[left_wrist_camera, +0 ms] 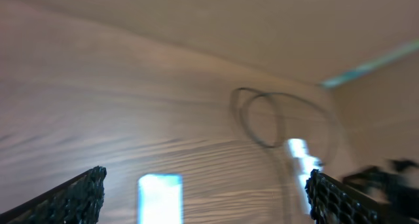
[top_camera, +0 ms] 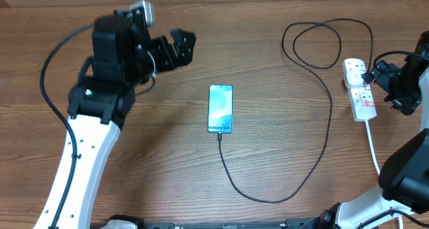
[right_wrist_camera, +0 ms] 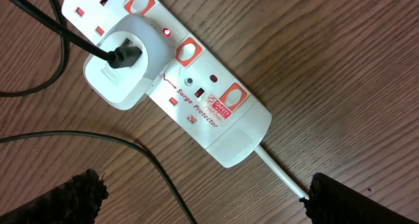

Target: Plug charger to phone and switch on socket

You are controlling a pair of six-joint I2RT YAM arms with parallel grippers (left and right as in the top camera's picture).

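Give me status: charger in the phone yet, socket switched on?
Looks done: the charger cable ends at the bottom edge of the phone, apparently plugged in. Its white adapter sits in the socket, and a small red light glows beside it, suggesting the switch is on. In hand: nothing. The left gripper and right gripper are open and empty, the right above the socket. Left: probably only retreat.

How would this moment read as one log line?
slim teal-screened phone: black cable at lower edge | white power strip: red light lit | left gripper: open | right gripper: open above strip
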